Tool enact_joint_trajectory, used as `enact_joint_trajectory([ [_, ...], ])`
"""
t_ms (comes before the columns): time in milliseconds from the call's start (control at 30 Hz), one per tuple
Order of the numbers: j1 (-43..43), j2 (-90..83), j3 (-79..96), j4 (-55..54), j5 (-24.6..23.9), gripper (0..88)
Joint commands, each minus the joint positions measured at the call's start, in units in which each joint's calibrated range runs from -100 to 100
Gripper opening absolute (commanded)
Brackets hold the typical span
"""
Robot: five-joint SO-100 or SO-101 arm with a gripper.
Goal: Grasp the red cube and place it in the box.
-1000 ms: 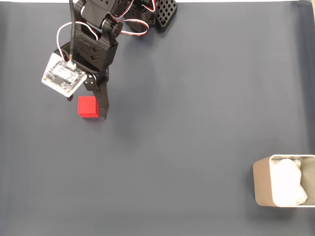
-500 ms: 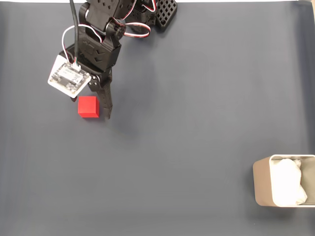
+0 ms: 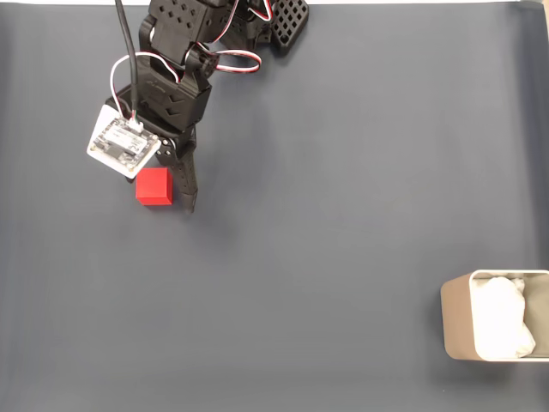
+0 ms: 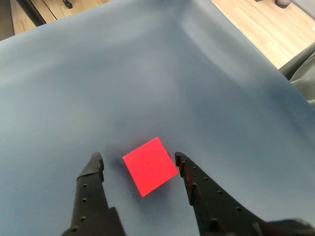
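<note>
In the wrist view the pincer [image 4: 139,160] stands with its two black fingers apart, one on each side of the red cube [image 4: 150,166], neither plainly touching it. The cube sits flat on the dark blue-grey cloth [image 4: 147,73] that covers the worktop, turned a little askew between the fingers, with a soft shadow beneath it. Beyond the cube the cloth runs smooth and bare, with a shallow fold toward its far end. Past the cloth's far edge lies a light wooden floor [image 4: 266,29], and a dark leg of some stand [image 4: 29,12] shows at the upper left corner of that view.

In the fixed view from above, the red cube [image 3: 153,186] lies near the worktop's left edge, in the upper left part of the cloth [image 3: 343,215], just below the arm's white circuit board [image 3: 122,142]. One black finger [image 3: 186,184] reaches down beside the cube's right face. The black arm [image 3: 176,60] rises from the top edge. The box [image 3: 457,326], tan-walled with white padding inside, stands at the lower right corner, well apart from the cube
</note>
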Motion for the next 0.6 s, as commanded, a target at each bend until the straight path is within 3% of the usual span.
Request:
enact_joint_trajectory([
  [0, -0.96, 0.44, -0.72, -1.27, 0.2, 34.4],
  [567, -2.45, -1.12, -0.08, -0.29, 0.24, 34.7],
])
